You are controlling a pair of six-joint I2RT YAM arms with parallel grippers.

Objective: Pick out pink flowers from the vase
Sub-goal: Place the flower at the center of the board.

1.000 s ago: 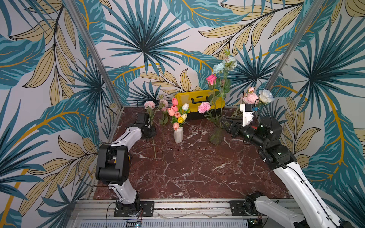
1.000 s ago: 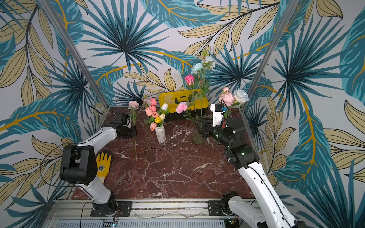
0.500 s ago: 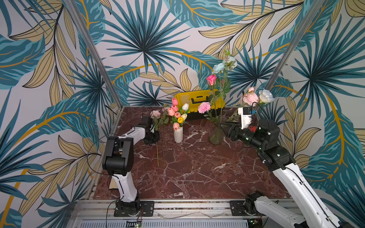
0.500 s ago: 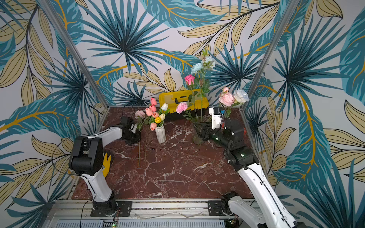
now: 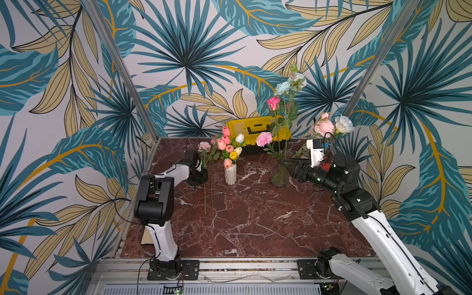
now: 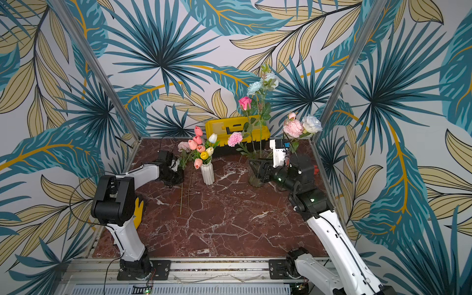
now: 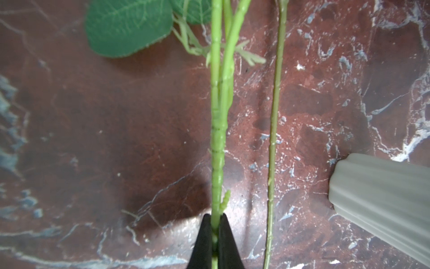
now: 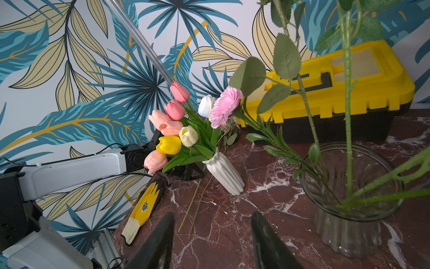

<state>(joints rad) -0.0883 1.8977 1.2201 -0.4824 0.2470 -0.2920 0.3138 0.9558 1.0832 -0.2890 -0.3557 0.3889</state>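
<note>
Pink rose sits low at far left. My left end effector pinches its stem just over the worktop, I reckon to lay it beside a loose stem. Right end effector is spread and empty beside the glass vase, where the hot-pink rose and carnation wait among leafy stems. The white vase crowds my left side.

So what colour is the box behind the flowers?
The box is yellow over black, clearest in the right wrist view.
</note>
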